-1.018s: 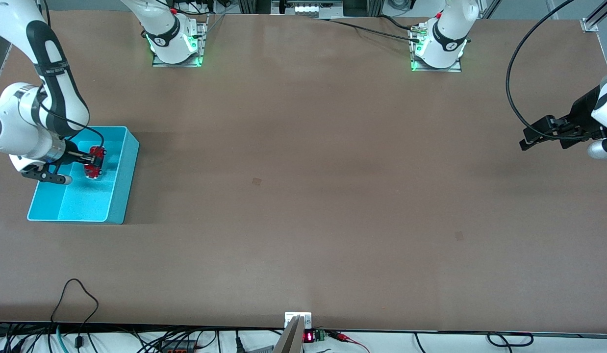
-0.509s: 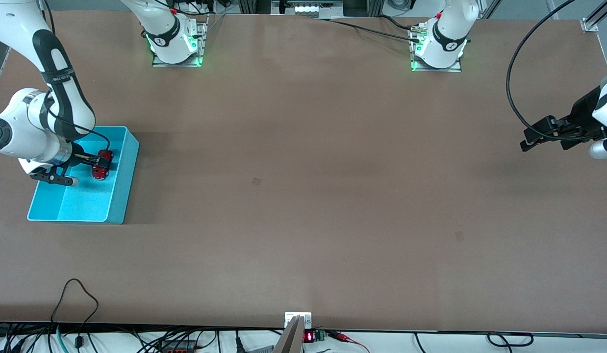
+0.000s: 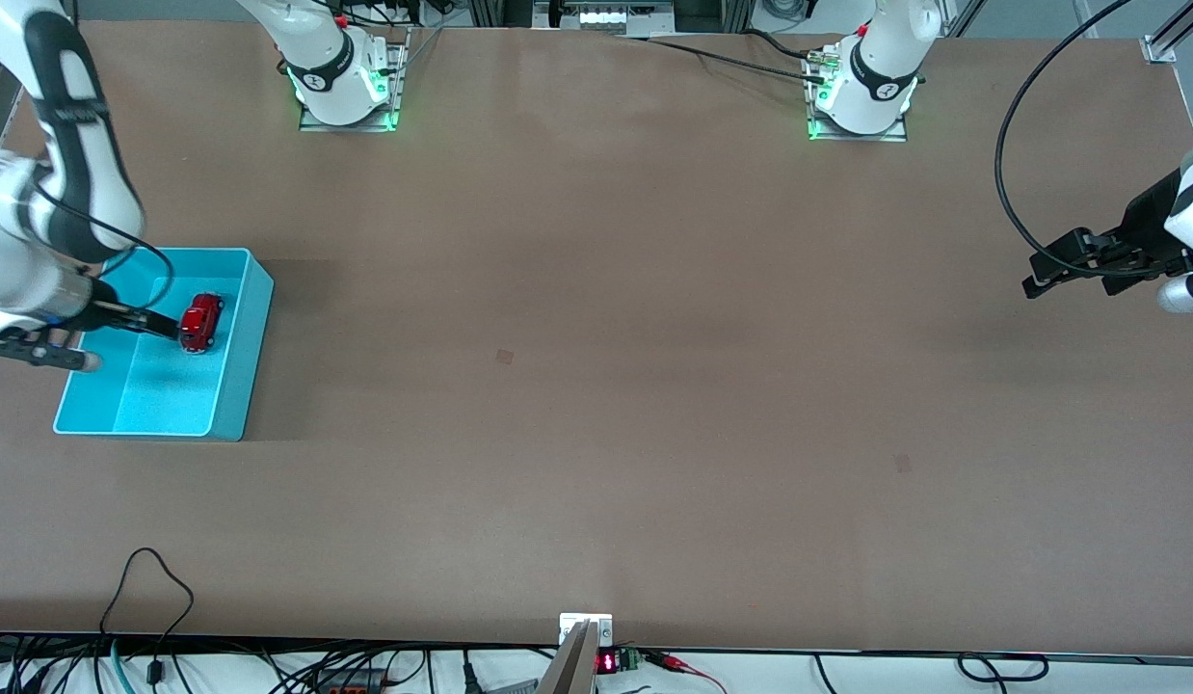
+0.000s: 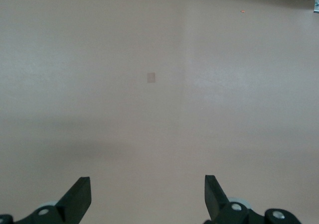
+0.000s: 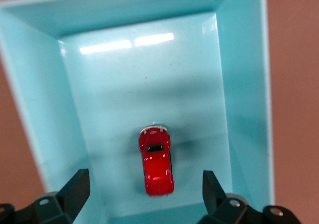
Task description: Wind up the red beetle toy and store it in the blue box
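The red beetle toy (image 3: 201, 323) lies on its wheels on the floor of the blue box (image 3: 254, 347), in the part of the box farther from the front camera. It also shows in the right wrist view (image 5: 157, 161), inside the box's walls (image 5: 244, 109). My right gripper (image 3: 168, 330) is open and empty above the box, its fingers spread wide on either side of the toy's end without touching it (image 5: 144, 181). My left gripper (image 3: 1035, 273) is open and empty, and waits over bare table at the left arm's end (image 4: 147, 184).
The box stands at the right arm's end of the table. A black cable (image 3: 1016, 145) loops above the table by the left arm. Cables (image 3: 153, 578) and a small display (image 3: 606, 661) lie along the front edge. A small square mark (image 3: 504, 356) is near the table's middle.
My right gripper has opened and let go of the red beetle toy, then drawn back toward the right arm's end. The toy now rests on the box floor. The left arm has not moved.
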Motion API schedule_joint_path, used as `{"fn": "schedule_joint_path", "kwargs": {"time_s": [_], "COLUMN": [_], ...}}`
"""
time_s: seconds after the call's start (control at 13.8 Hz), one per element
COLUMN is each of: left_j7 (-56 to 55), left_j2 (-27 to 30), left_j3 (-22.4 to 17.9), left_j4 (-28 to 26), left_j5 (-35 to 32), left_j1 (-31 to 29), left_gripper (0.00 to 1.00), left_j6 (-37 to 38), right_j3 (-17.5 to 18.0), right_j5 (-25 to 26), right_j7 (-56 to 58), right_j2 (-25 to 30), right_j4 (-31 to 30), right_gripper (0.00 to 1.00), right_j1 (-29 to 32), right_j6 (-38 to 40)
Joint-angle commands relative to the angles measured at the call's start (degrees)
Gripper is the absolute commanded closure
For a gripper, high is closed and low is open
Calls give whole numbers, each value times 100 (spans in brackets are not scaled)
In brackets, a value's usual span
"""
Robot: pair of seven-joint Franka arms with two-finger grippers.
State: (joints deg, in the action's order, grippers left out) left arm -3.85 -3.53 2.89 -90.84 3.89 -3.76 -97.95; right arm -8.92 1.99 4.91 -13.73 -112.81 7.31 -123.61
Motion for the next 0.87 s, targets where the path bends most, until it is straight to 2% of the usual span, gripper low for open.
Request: {"fn": "schedule_joint_path", "kwargs": {"time_s": [0.0, 0.22, 0.44, 0.58, 0.73, 0.8], "left_j7": [59, 59, 59, 59, 59, 59], "left_j2": [36, 36, 36, 36, 36, 36], "left_j3": [-17, -17, -17, -17, -17, -17], "left_j4": [5, -4, -4, -4, -4, 5], "left_j5": [-11, -11, -11, -11, -11, -11], "left_j1": [33, 33, 33, 33, 33, 33], "left_gripper": [0, 0, 0, 0, 0, 0], "left_j6": [-32, -84, -93, -93, -93, -93], "right_j3": [171, 364, 540, 716, 716, 603], "right_j5": [-58, -75, -67, -6, 12, 12], "right_j7": [80, 80, 80, 54, 54, 62], "right_j2": [292, 414, 880, 916, 916, 916], "right_j4": [967, 1945, 2245, 2666, 2721, 2721], "right_gripper": [0, 0, 0, 0, 0, 0], "right_j1": [-11, -11, -11, -11, -98, -307], "right_j6": [1378, 2550, 3165, 3649, 3652, 3651]}}
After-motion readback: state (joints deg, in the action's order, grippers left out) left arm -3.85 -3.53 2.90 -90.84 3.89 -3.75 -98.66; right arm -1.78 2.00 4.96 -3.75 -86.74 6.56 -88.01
